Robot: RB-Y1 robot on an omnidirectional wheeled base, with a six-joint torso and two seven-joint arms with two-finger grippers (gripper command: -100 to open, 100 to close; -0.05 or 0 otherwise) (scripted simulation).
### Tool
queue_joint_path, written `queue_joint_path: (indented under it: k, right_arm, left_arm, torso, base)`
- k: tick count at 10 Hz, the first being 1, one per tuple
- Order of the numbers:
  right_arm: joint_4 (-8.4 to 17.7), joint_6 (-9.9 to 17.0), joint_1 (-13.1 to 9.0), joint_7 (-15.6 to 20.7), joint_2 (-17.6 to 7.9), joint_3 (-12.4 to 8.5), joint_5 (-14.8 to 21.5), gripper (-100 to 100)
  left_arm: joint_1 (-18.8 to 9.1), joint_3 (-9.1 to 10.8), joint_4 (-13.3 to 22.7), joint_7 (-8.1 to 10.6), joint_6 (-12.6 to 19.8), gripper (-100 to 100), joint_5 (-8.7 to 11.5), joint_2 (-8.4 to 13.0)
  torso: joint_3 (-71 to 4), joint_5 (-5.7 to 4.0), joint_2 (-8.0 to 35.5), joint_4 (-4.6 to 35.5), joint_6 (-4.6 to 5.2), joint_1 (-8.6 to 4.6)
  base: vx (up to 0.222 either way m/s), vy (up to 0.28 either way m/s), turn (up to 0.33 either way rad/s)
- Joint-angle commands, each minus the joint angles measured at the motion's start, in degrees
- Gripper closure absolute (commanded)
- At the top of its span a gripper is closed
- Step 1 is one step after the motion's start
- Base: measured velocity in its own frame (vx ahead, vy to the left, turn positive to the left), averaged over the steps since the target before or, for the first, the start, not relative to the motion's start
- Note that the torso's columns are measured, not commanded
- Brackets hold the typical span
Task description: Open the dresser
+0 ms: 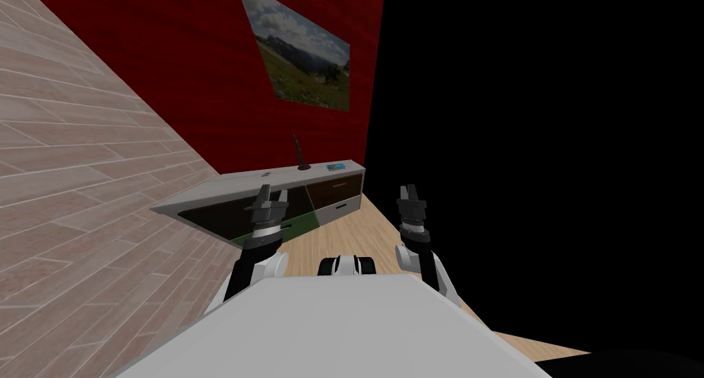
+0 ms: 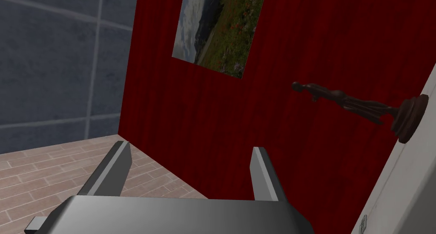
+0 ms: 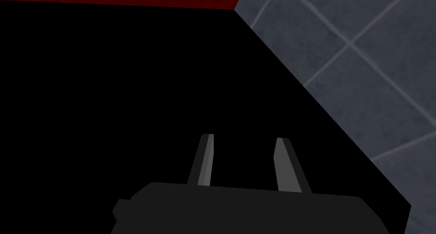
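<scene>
Dresser: a long, low dresser (image 1: 234, 188) stands against the red wall (image 1: 172, 64), ahead of the robot and to its left. It has a pale grey top and dark fronts, with one light drawer front low at its right end and a green patch low on its front. All fronts look flush.
Left gripper: the left gripper (image 1: 271, 194) is raised in front of the dresser's left half. Its fingers (image 2: 115, 161) are spread wide and released, with nothing between them. In the left wrist view it looks at the red wall, with the edge of the dresser's top off to one side.
Right gripper: the right gripper (image 1: 410, 190) is held up over the floor (image 1: 357, 233), to the right of the dresser's end and well apart from it. Its fingers (image 3: 206, 159) are parted by a narrower gap than the left's and grasp nothing. They look toward the black area (image 1: 536, 154).
On top: a dark, slender figurine (image 1: 300, 157) on a round base stands upright towards the right of the dresser's top. A small blue item (image 1: 336, 167), too small to name, lies near the right end.
Wall: a landscape painting (image 1: 302, 47) hangs on the red wall above the dresser.
Left side: a pale plank-patterned wall (image 1: 82, 161) meets the red wall at the dresser's left end.
</scene>
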Motion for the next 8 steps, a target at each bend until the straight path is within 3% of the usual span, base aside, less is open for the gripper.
queue_joint_path:
  k: [1,3,8]
  right_arm:
    - [0.0,0.0,0.0,0.0,0.0,0.0,0.0,0]
    - [0.0,0.0,0.0,0.0,0.0,0.0,0.0,0]
    - [0.0,0.0,0.0,0.0,0.0,0.0,0.0,0]
  left_arm:
    - [-0.2,0.11,0.6,-0.05,-0.1,-100,0.0,1.7]
    - [-0.5,0.36,2.1,-0.15,-0.2,-100,0.1,4.1]
    - [-2.0,1.39,8.2,-0.60,-0.6,-100,0.4,7.5]
  torso:
    - [-8.5,0.00,4.2,4.2,0.00,0.00]
    - [-13.6,-0.02,6.6,6.6,0.00,-0.06]
    - [-13.9,-0.01,6.8,6.9,0.00,-0.04]
  base:
    - [0.025,-0.015,0.011]
    - [0.056,-0.041,0.016]
    - [0.107,-0.052,0.027]
